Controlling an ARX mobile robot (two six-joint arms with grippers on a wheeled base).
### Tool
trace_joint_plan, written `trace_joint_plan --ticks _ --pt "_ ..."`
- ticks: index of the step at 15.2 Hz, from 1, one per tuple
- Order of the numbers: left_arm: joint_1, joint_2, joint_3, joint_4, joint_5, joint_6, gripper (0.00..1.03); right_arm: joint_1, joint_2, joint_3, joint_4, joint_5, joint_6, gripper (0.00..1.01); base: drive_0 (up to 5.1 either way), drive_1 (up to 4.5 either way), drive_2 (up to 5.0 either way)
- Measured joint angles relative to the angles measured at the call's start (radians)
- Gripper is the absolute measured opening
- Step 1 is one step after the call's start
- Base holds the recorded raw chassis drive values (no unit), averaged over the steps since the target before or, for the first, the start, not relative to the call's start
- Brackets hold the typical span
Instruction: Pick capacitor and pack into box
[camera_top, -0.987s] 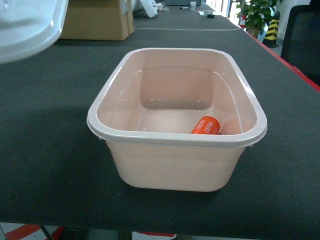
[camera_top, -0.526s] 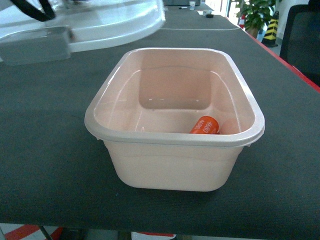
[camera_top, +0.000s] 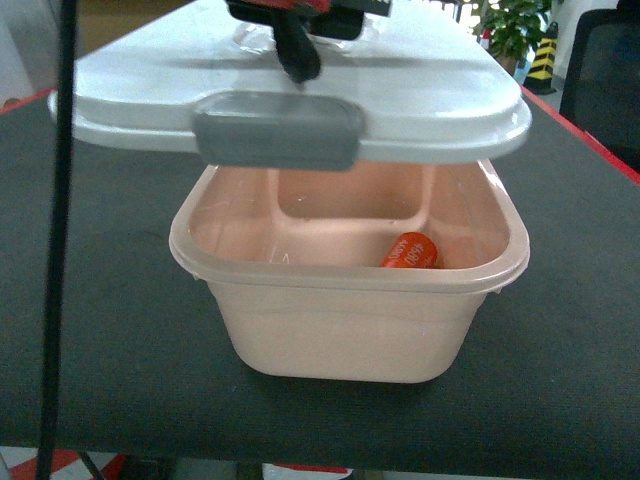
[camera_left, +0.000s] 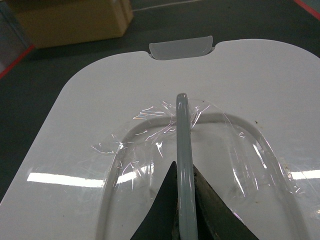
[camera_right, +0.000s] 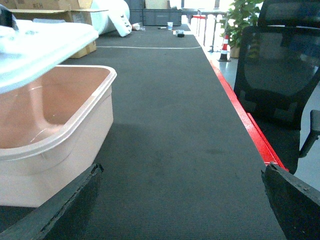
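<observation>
Now my left hand (camera_left: 184, 210), clamped on the handle (camera_left: 182, 150), has swung the white lid (camera_top: 300, 95) over the pink box (camera_top: 350, 320) holding the orange capacitor (camera_top: 410, 250); my right hand (camera_right: 180, 200) waits open on the bench (camera_right: 165, 125).

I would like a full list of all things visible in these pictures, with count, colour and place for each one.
pale pink rectangular plastic box: one, pink with paler rim, open, on the table, centre of head view.
orange cylindrical capacitor: one, orange with white print, lying inside the box at its front right.
white plastic lid: one, white with a grey latch and a clear recessed handle, held above the box, not yet seated.
dark grey table: one, with a red edge on the right.
brown cardboard carton: one, far on the table.
black office chair: one, right of the table.
green potted plant: one, far right.
left gripper: shut on the lid's handle.
right gripper: open, empty, low beside the box.
</observation>
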Motion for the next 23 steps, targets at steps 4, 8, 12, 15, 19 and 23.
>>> trace_joint_plan --ticks 4,8,12,15,19,23 --pt "-0.031 0.078 0.023 -0.051 0.014 -0.042 0.02 0.000 0.000 0.000 0.000 0.000 0.000 0.98 0.0 0.00 0.0" --pt "0.033 -0.059 -0.212 0.377 0.242 -0.123 0.76 0.000 0.000 0.000 0.000 0.000 0.000 0.98 0.0 0.00 0.0" --pt "0.317 -0.537 -0.790 0.676 0.357 0.058 0.98 0.000 0.000 0.000 0.000 0.000 0.000 0.98 0.0 0.00 0.0" --pt "0.424 -0.732 -0.907 0.614 0.369 0.049 0.98 0.000 0.000 0.000 0.000 0.000 0.000 0.98 0.0 0.00 0.0" --pt "0.510 -0.919 -1.058 0.421 0.537 0.025 0.46 0.000 0.000 0.000 0.000 0.000 0.000 0.98 0.0 0.00 0.0" --pt "0.550 -1.044 -1.163 0.407 0.587 0.025 0.04 0.000 0.000 0.000 0.000 0.000 0.000 0.98 0.0 0.00 0.0"
